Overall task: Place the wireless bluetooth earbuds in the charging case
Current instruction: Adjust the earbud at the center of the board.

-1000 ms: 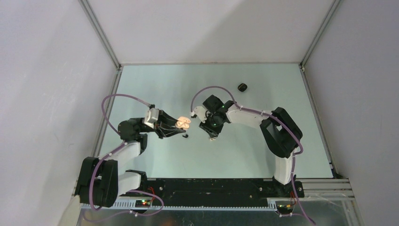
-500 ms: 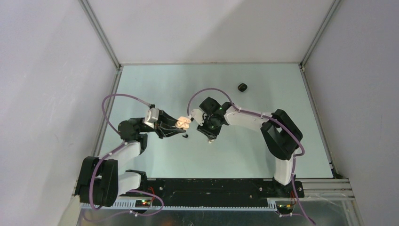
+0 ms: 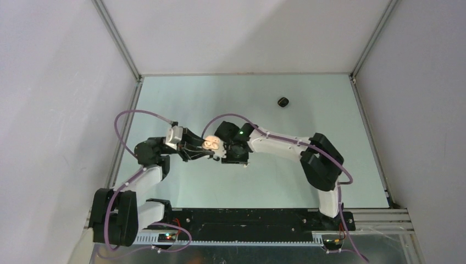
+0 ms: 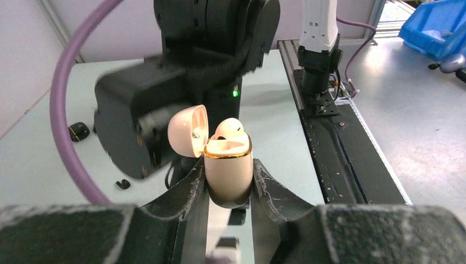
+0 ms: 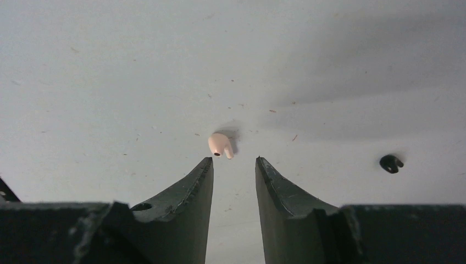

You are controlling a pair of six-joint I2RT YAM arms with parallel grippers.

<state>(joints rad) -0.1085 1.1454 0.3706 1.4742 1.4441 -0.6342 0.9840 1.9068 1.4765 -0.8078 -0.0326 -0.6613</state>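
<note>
Cream plastic with a gold rim, the charging case (image 4: 228, 168) stood upright in the middle of the left wrist view. The left pincer (image 4: 229, 192) was clamped on its lower body. Its lid (image 4: 188, 131) was tipped open toward the left, and one cream bud (image 4: 228, 127) poked up out of the top. Whether that bud sat fully home could not be told.

In the right wrist view a second cream earbud (image 5: 221, 145) lay on the table (image 5: 110, 82), just beyond the tips of the right pincer (image 5: 233, 165). That pincer stood apart with nothing between its sides. A black earbud (image 5: 390, 163) lay at the right of that frame, well apart from the cream one.

The loose earbud looked very light, hard and glossy. It would probably skid or flip if one side of the pincer reached it before the other. The likelier hold seemed to be across its rounded head, leaving the short stem free to point down into the case. A gentle squeeze should do, since a hard one might shoot so smooth a thing out sideways. The case's opening looked small, so the stem would need lining up closely.
</note>
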